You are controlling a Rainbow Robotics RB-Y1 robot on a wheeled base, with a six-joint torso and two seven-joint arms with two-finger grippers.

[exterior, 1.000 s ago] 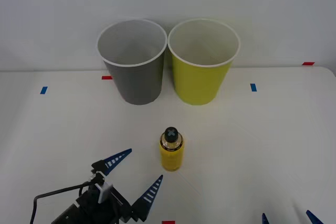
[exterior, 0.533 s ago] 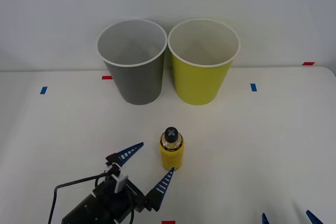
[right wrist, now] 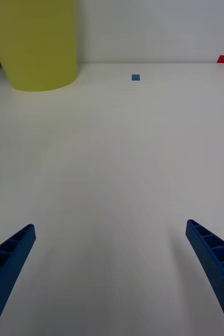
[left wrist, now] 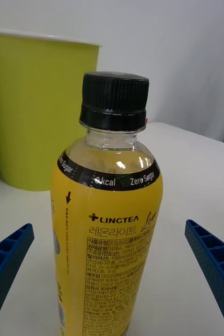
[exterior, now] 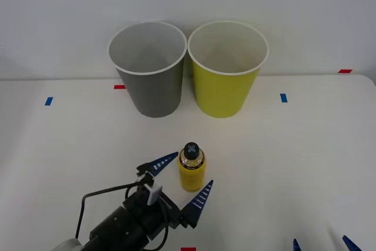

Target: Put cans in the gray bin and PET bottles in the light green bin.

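Observation:
A small PET bottle (exterior: 192,170) with a yellow body, clear neck and black cap stands upright on the white table, in front of the two bins. My left gripper (exterior: 182,181) is open, one blue finger on each side of the bottle's body, not touching it. The left wrist view has the bottle (left wrist: 107,226) close up between the open fingertips (left wrist: 212,265). The gray bin (exterior: 148,69) and the light green bin (exterior: 227,67) stand side by side at the back. My right gripper (right wrist: 112,273) is open over bare table near the front right edge (exterior: 320,245).
Small blue tape marks (exterior: 284,97) and red tape marks (exterior: 345,71) lie on the white table (exterior: 294,157). A red mark (exterior: 188,249) sits at the front edge. A white wall rises behind the bins.
My left gripper has moved forward and to the right, from beside the bottle to straddling it. The bottle, the bins and the right arm have not moved.

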